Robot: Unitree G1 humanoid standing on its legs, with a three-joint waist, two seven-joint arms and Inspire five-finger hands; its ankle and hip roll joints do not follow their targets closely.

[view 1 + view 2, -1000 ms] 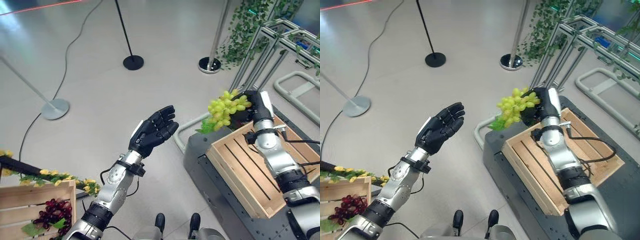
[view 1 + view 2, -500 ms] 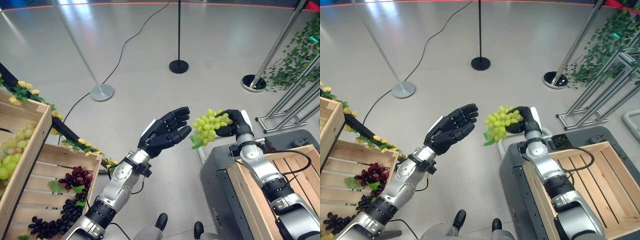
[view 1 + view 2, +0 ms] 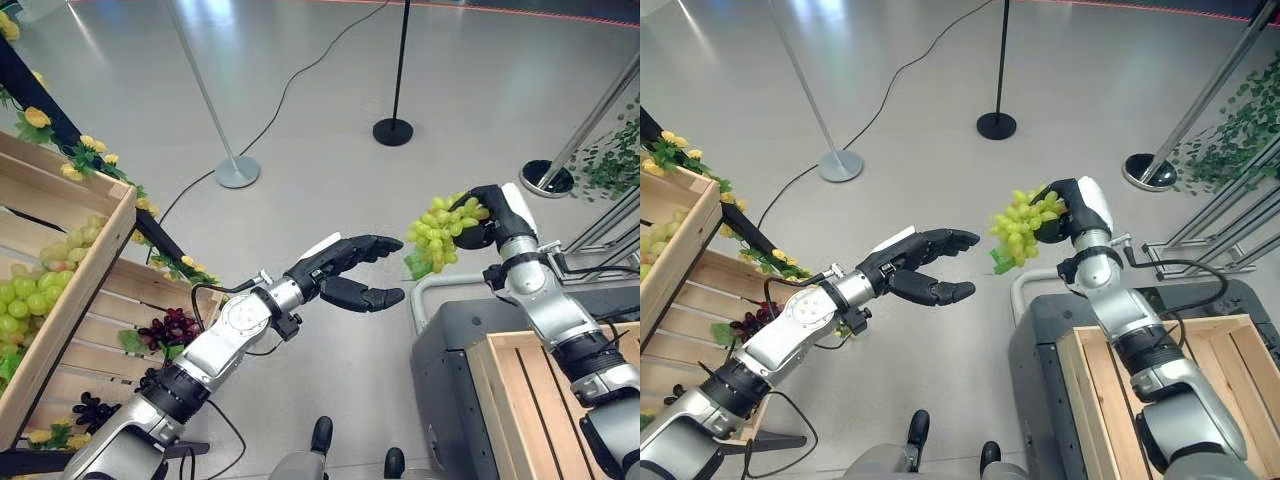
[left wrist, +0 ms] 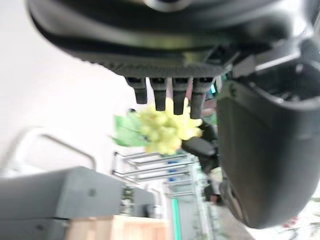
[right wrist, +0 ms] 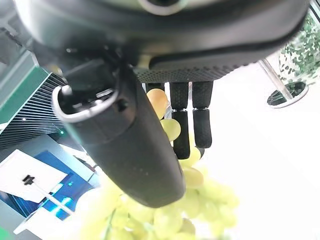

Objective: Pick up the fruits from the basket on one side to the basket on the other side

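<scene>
A bunch of green grapes (image 3: 441, 226) with a leaf hangs in the air, and my right hand (image 3: 497, 209) is shut on its top end; the right wrist view shows the fingers curled over the grapes (image 5: 172, 200). My left hand (image 3: 345, 272) is open, fingers straight and thumb spread, a short way left of the bunch and apart from it. The grapes (image 4: 162, 127) show past its fingertips in the left wrist view. A wooden crate (image 3: 95, 300) at the left holds purple grapes (image 3: 170, 328). An upper crate (image 3: 70, 290) holds green grapes (image 3: 25, 295). Another wooden crate (image 3: 1090, 390) sits on the grey cart at the lower right.
Yellow flower garlands (image 3: 90, 160) trim the left crates. Stanchion poles with round bases (image 3: 238, 172) (image 3: 393, 131) stand on the grey floor beyond. A metal rack with green ivy (image 3: 620, 160) stands at the far right. A white bar (image 3: 430, 290) rims the grey cart.
The camera has swung left, bringing the left crates further into view. My left hand has turned from palm-up to reaching sideways toward the grapes. The right hand still holds the bunch.
</scene>
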